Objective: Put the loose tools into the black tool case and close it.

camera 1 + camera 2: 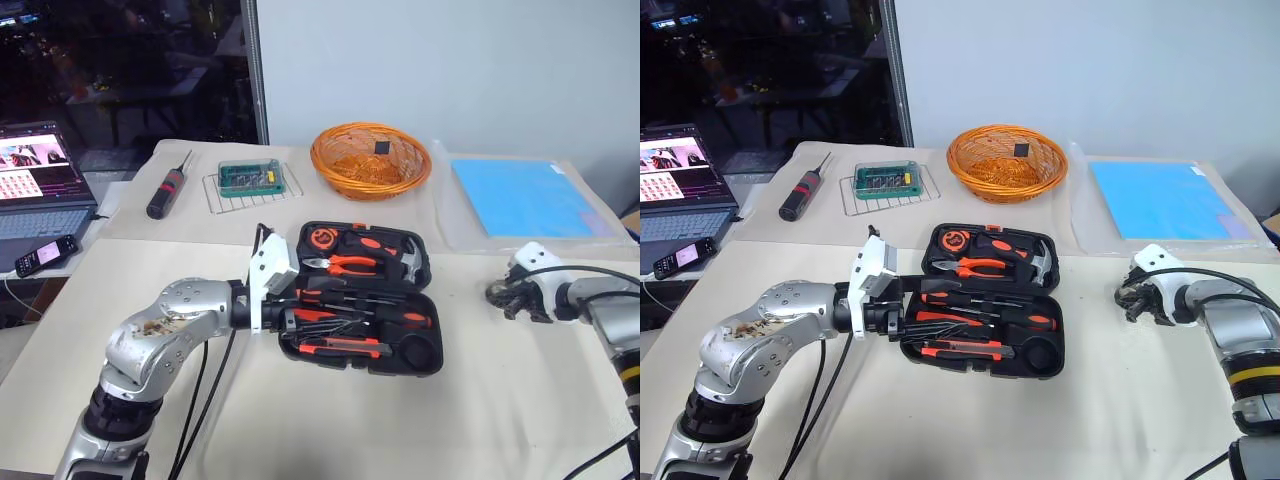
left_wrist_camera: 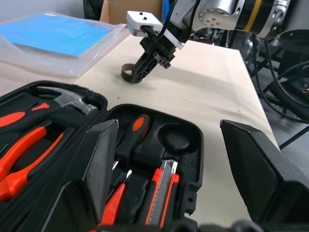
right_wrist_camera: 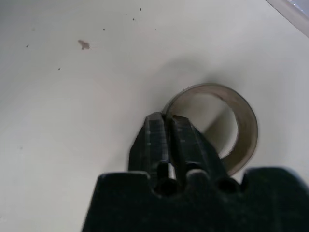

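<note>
The black tool case [image 1: 421, 353] lies open in the middle of the table. Slim orange-and-black screwdrivers [image 1: 335, 316] and a flat utility knife [image 1: 342, 348] rest in its near half. Pliers, a hammer and a tape measure fill the far half. My left gripper [image 1: 290, 318] is at the case's left edge, open, its fingers [image 2: 102, 159] spread over the knife [image 2: 163, 191] and holding nothing. My right gripper [image 2: 136, 73] is shut, far right of the case. Its tips are at the rim of a brown tape ring [image 3: 241, 125]; I cannot tell whether they pinch the wall.
An orange wicker basket [image 1: 370, 160] stands behind the case. Far left lie a thick black-and-red screwdriver [image 1: 168, 190] and a green plastic box of small bits on a wire rack [image 1: 250, 178]. A blue sheet in plastic [image 1: 525, 195] is far right. A laptop [image 1: 40, 190] and a phone [image 1: 45, 255] sit off the left side.
</note>
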